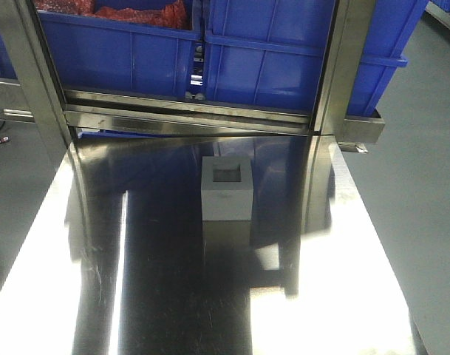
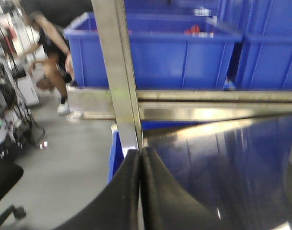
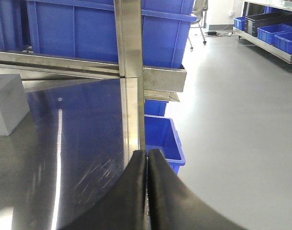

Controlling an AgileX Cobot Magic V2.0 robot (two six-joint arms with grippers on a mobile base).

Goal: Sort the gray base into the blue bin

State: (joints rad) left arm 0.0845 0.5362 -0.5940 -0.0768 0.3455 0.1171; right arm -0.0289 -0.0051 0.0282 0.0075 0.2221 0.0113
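The gray base (image 1: 226,194) is sitting by the worktop's (image 1: 136,296) far edge, probably rigid, light, best pinched across opposite walls; left gripper (image 2: 140,160) and right gripper (image 3: 146,158) are hanging closed, empty.

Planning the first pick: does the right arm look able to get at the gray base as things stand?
Probably yes. The gray base stands alone on the steel table, with only bare tabletop between it and the right end effector.

gray base (image 1: 227,191): 1 | blue bins (image 1: 269,66): at least 4
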